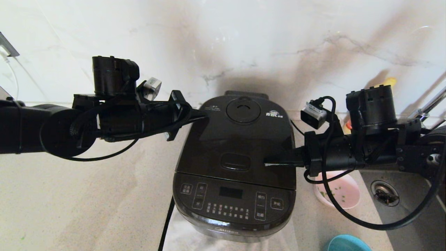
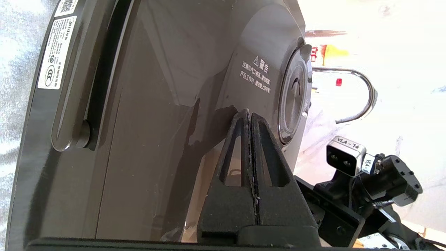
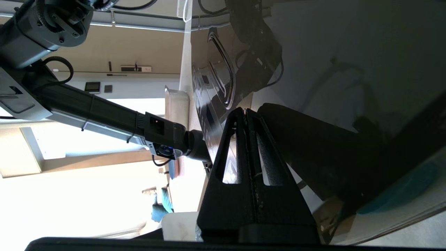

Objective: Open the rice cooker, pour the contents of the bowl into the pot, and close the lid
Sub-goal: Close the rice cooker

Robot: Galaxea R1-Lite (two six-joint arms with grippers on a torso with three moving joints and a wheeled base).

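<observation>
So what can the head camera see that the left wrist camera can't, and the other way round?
Only the head view shows the cooker's button panel, the oval release button, the pink bowl, the blue bowl and the sink drain. Only the left wrist view shows the sticker labels on the cooker's side and the white warning text by the vent. Both show the shut lid, its round steam vent and the left gripper, closed, tips at the lid's edge. The right gripper rests near the release button.
</observation>
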